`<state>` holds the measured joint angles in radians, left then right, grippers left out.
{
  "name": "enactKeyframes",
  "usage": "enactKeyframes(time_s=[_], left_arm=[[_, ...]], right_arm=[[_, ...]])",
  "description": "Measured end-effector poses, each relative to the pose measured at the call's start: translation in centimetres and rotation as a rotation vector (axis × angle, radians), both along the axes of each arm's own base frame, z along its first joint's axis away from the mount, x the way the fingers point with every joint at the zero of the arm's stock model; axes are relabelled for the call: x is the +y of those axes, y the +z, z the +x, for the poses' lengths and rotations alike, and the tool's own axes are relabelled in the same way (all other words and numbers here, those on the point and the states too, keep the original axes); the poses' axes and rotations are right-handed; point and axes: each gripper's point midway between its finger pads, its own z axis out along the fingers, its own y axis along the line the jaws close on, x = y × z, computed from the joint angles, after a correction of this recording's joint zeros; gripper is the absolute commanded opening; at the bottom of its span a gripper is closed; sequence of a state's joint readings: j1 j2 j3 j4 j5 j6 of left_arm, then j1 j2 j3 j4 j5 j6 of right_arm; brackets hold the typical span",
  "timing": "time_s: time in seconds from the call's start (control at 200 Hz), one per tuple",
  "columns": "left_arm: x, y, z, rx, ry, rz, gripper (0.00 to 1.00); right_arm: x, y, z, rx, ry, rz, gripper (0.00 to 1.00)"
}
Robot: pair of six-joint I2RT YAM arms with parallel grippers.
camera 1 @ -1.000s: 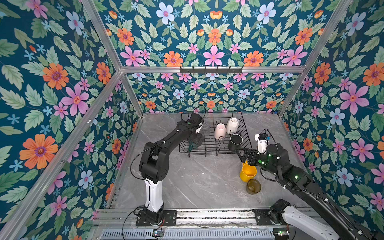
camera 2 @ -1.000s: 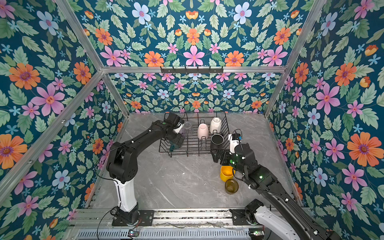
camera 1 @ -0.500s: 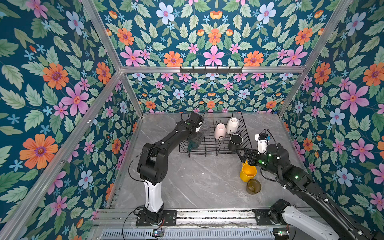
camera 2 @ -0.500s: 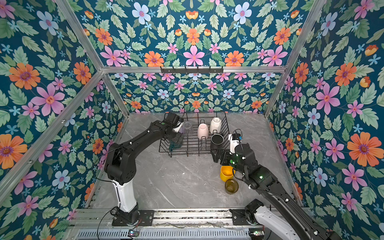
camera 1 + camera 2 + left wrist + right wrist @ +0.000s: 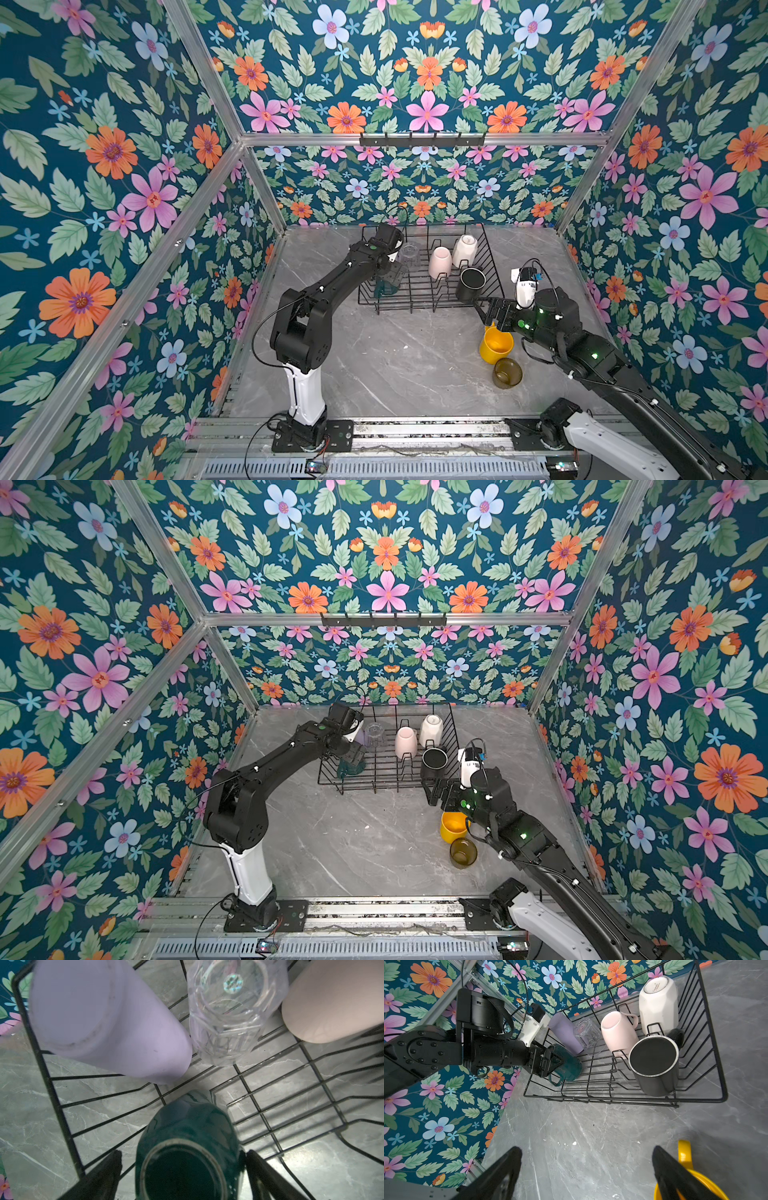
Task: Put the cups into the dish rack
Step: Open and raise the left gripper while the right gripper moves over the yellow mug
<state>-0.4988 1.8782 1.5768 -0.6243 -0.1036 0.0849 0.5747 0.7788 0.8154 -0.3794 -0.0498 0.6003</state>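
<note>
Left arm [image 5: 332, 282] shifted slightly; left end effector [image 5: 182, 1152] gapes around dark green mug [image 5: 187, 1126].

Floral walls [image 5: 428, 83], grey marble floor [image 5: 395, 365]

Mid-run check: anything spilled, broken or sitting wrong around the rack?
Nothing spilled or broken. The dark green mug leans steeply, bottom up, in the black wire dish rack, the left end effector open around it. A few white flecks dot the grey marble table; what they are is unclear.
</note>
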Motion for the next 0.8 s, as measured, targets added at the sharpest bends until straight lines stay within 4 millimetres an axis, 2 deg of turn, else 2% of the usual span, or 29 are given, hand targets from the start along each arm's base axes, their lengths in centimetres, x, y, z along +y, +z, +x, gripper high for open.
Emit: enactKeyframes(time_s=[0.135, 0.245, 0.345, 0.45, 0.535, 0.65, 0.8], left_arm=[[-0.2, 1.9, -0.1, -0.041, -0.004, -0.032, 0.97], [-0.2, 4.6, -0.3, -0.105, -0.004, -0.078, 1.00], [0.2, 8.0, -1.0, -0.198, 0.004, -0.134, 1.00], [1.0, 12.9, -1.9, -0.345, 0.019, -0.218, 1.00], [2.0, 16.7, -2.9, -0.468, 0.035, -0.285, 1.00], [3.8, 20.4, -4.3, -0.602, 0.065, -0.368, 1.00], [6.6, 22.3, -5.8, -0.712, 0.115, -0.436, 1.00]], right_arm=[[-0.4, -0.4, 0.2, 0.041, -0.020, -0.036, 0.95], [-1.2, -0.7, 0.2, 0.082, -0.054, -0.079, 0.92], [-2.0, -1.6, -0.2, 0.131, -0.078, -0.131, 0.89], [-3.1, -3.3, -1.0, 0.196, -0.100, -0.189, 0.86], [-3.8, -5.2, -1.9, 0.266, -0.115, -0.227, 0.81], [-4.7, -7.4, -3.0, 0.339, -0.134, -0.269, 0.72], [-5.4, -9.6, -4.0, 0.393, -0.141, -0.297, 0.62]])
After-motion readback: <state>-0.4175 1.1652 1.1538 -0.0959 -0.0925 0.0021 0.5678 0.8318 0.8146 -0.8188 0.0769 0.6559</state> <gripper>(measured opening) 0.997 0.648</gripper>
